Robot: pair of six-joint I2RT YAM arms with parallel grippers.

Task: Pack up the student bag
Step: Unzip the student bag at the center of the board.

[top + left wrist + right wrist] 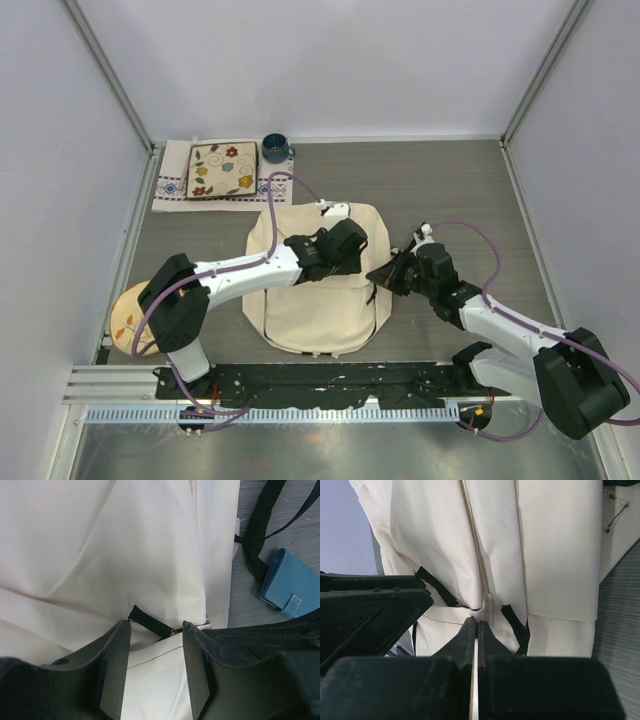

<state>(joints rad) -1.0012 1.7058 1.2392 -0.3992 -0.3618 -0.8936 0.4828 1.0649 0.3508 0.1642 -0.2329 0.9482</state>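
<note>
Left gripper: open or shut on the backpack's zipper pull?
Open. The left wrist view shows the left gripper with fingers apart; the black zipper pull of the cream backpack sits in the gap, unclamped.

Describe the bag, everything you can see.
The bag is a cream woven-fabric backpack, soft and creased, lying flat in the middle of the table. Black straps trail off its right side onto the table, near a blue wallet. Black zipper pulls sit along a seam. The left gripper hangs open over one pull; the right gripper, shut, has its tips at the seam. Whether it's zipped can't be told.
</note>
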